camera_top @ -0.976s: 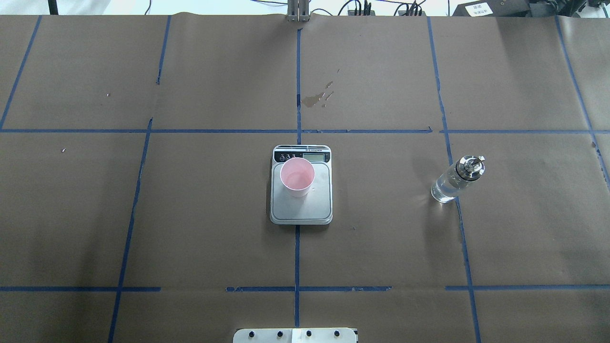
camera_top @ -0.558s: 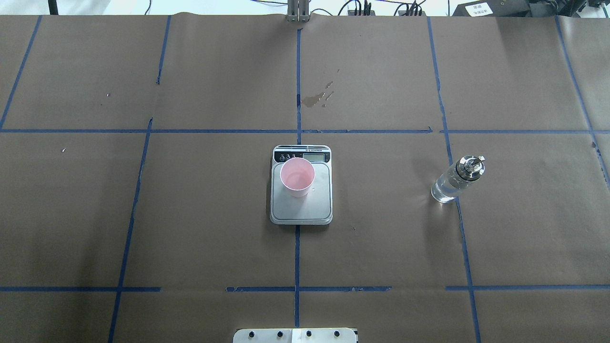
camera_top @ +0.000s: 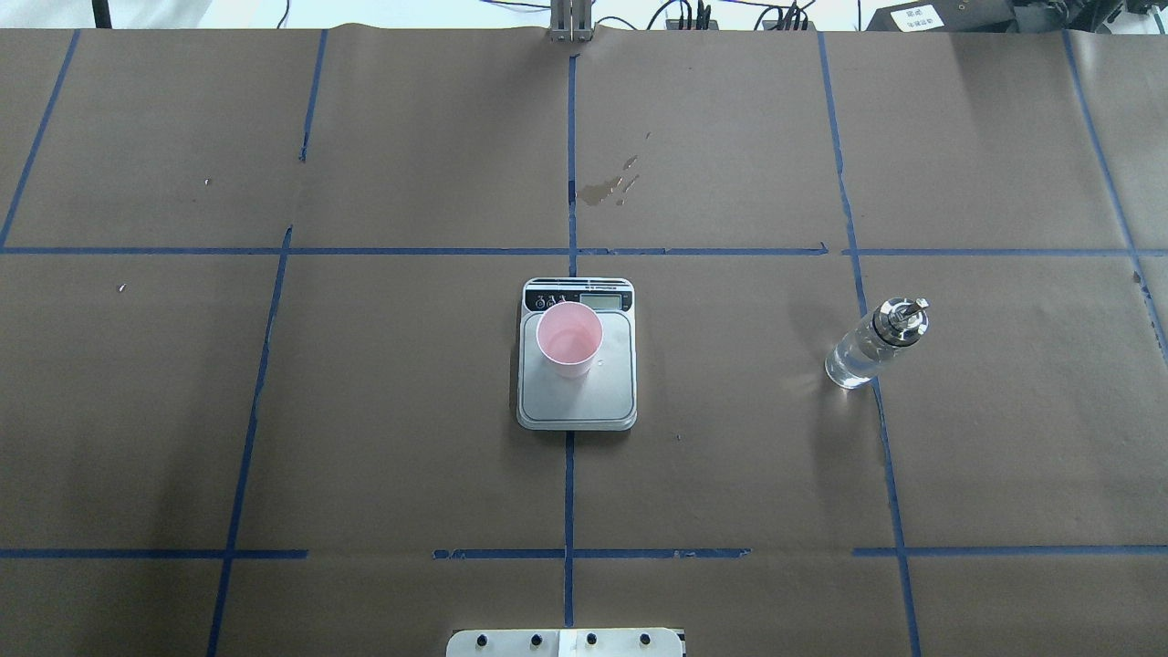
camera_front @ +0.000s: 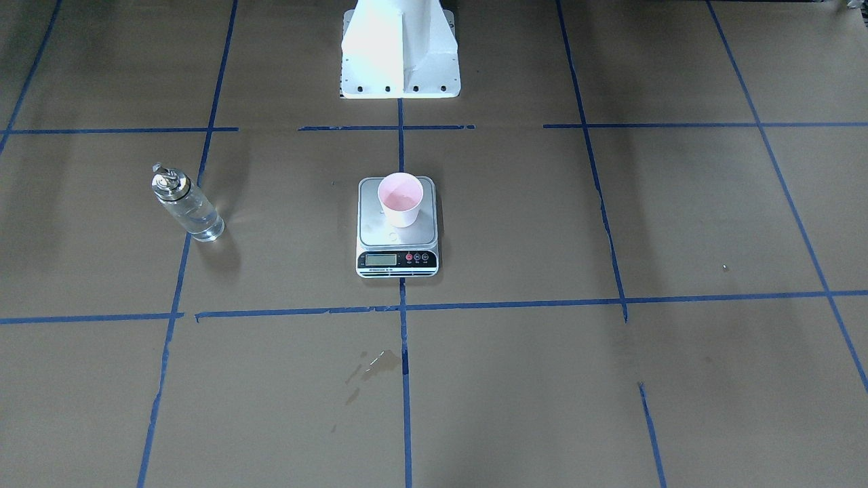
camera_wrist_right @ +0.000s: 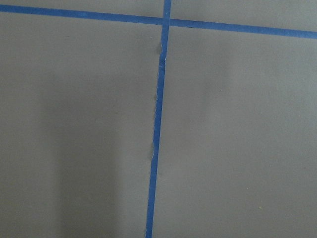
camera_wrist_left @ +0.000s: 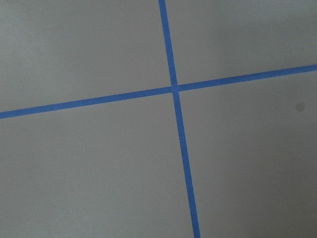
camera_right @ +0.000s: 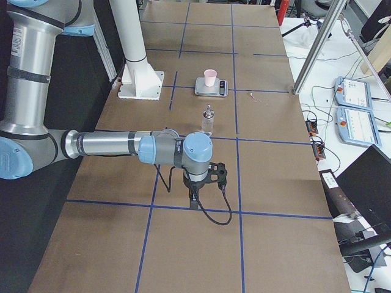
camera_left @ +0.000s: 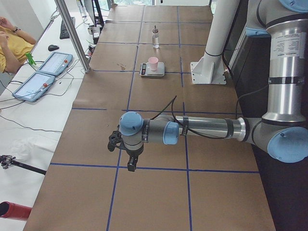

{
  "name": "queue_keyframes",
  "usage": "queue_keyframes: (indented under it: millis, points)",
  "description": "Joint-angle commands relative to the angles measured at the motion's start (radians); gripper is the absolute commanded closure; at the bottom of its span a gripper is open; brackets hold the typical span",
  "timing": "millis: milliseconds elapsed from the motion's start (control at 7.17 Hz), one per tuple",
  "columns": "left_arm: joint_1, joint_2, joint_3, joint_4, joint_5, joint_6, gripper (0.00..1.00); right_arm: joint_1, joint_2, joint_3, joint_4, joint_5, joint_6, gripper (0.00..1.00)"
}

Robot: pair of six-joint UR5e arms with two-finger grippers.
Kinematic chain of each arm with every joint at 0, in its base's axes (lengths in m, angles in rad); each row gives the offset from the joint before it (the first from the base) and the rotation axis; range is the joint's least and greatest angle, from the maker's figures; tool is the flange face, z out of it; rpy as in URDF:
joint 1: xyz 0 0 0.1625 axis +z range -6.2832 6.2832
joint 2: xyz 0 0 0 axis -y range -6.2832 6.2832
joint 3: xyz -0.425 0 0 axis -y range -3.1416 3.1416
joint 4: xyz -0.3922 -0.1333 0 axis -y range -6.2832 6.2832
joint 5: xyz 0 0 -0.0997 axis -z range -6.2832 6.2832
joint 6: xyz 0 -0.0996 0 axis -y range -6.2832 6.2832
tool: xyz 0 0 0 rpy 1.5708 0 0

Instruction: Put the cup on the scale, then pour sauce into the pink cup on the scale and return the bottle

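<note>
Left jaws and right jaws: grip state cannot be determined. Cup (camera_top: 569,342) stands on scale (camera_top: 584,401); bottle (camera_top: 862,356) upright, well apart, on counter (camera_top: 365,411).

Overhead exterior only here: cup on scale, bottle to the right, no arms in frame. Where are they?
Observer: Left gripper hangs well above the table, well off from the scale, toward the table's left end.
Operator: Right one?
Observer: Right gripper hangs well above the table too, past the bottle toward the right end.
Operator: Holding anything?
Observer: Nothing that I can see; both wrist cameras show only blue tape on brown paper. Open or shut, cannot tell.
</note>
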Motion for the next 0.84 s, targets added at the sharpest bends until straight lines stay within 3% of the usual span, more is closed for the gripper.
queue_keyframes:
  millis: [0, 697]
  points:
    - [0.001, -0.023, 0.005, 0.005, 0.001, -0.006, 0.0, 0.001, 0.016, -0.001, 0.001, 0.001, 0.004, 0.0]
    - [0.001, -0.017, -0.005, -0.002, 0.009, -0.003, 0.0, 0.001, 0.024, -0.007, 0.0, 0.0, 0.004, 0.0]
